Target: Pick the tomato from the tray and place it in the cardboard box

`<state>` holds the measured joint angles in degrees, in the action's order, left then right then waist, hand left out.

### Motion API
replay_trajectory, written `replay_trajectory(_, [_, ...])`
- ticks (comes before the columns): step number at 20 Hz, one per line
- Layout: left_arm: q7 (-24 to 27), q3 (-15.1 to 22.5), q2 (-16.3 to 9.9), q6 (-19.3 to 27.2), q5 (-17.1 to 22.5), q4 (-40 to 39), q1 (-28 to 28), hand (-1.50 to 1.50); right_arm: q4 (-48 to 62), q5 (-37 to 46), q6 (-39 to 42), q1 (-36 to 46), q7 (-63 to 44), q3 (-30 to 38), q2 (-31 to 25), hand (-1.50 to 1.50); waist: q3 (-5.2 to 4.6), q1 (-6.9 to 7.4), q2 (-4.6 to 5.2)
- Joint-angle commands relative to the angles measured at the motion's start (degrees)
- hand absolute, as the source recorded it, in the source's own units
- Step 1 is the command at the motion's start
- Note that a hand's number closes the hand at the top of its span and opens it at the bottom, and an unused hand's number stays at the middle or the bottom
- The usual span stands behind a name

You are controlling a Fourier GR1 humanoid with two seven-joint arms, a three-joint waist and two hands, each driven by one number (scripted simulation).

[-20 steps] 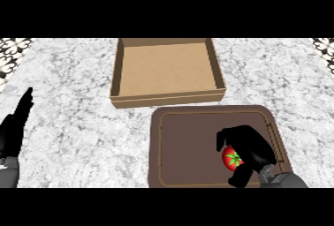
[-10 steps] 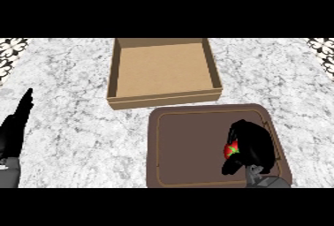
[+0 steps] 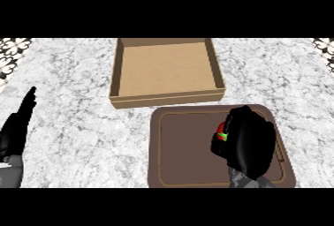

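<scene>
The right hand (image 3: 248,143) is curled over the tomato (image 3: 222,133), fingers wrapped round it so only a sliver of red and green shows at its left side, above the right part of the brown tray (image 3: 189,150). The cardboard box (image 3: 166,70) sits just beyond the tray, on the far side. With so much hidden, the tomato could slip free if the hand tilts, or clip the box's near wall. The left hand (image 3: 16,128) rests open at the left edge.
</scene>
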<state>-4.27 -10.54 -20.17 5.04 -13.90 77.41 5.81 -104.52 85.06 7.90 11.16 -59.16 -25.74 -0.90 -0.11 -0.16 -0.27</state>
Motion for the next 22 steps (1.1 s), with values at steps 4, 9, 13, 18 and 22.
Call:
replay_trajectory(4, [-0.68, 0.64, 1.04, 0.48, -1.17, 1.19, 0.57, 0.00, -1.75, 2.55, 8.93, 15.90, -2.50, -1.34, 0.87, 1.50, 0.08, 0.53, 0.20])
replay_trajectory(9, [-1.24, 0.50, 1.32, -0.29, -0.99, 0.38, 1.11, 0.00, 6.20, -7.97, 2.18, 25.63, -5.79, 0.23, 0.88, 1.50, 0.11, 0.89, 0.26])
replay_trajectory(13, [0.10, 0.04, -0.06, -2.21, -0.09, 1.12, 0.92, 0.00, 21.14, -13.56, -8.21, 36.66, -3.86, 7.02, 0.89, 1.50, 0.10, 2.33, 0.63])
replay_trajectory(18, [-1.61, 1.65, 2.33, 0.33, -2.31, 1.28, 1.72, 0.00, 32.93, -16.90, -14.56, 44.80, 1.85, 16.82, 0.89, 1.50, 0.11, 1.88, 0.75])
replay_trajectory(22, [0.90, 1.01, 1.77, -0.68, -1.83, 0.04, 0.14, 0.00, 42.62, -21.24, -20.78, 51.70, -0.53, 17.62, 0.89, 1.50, 0.07, 2.41, 0.76])
